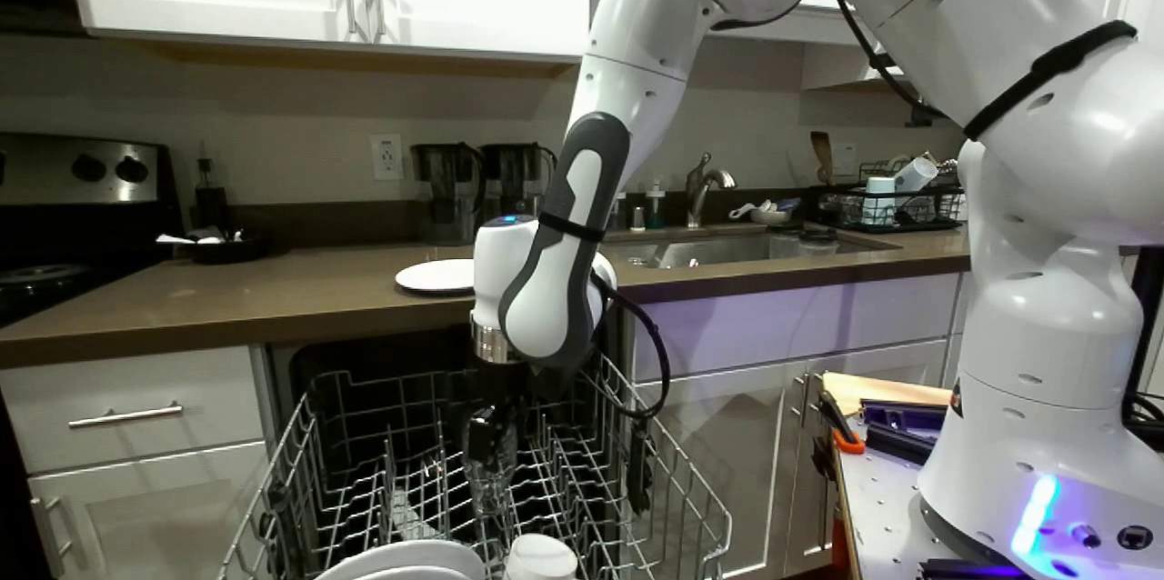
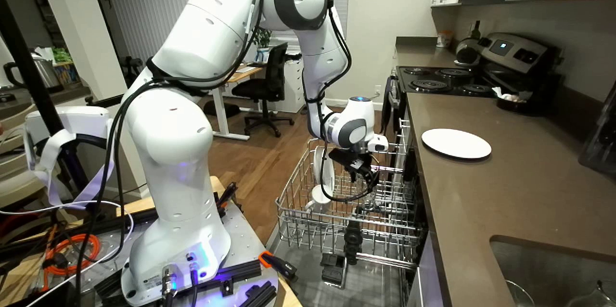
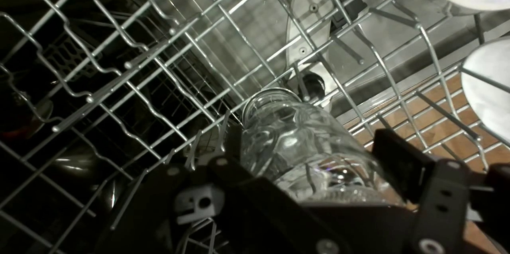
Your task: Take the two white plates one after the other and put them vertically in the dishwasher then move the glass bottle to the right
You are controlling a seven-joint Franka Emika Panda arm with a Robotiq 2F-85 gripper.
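A white plate (image 1: 435, 276) lies flat on the counter; it also shows in an exterior view (image 2: 456, 143). White plate ware (image 2: 325, 168) stands upright in the pulled-out dishwasher rack (image 2: 346, 219); I cannot tell if it is one plate or two. It also shows in the wrist view (image 3: 490, 86). My gripper (image 3: 312, 138) points down into the rack. It is shut on a clear glass bottle (image 3: 287, 134), one finger flush on each side. The bottle's mouth points down toward the rack wires, its base toward the palm. It also shows in an exterior view (image 1: 491, 480).
A white cup (image 2: 320, 196) sits in the rack beside the upright plate ware. Upright tines and tall rack sides surround the gripper. The counter edge (image 1: 346, 325) overhangs the rack's back. The sink (image 1: 727, 249) and a stove (image 2: 433, 78) lie along the counter.
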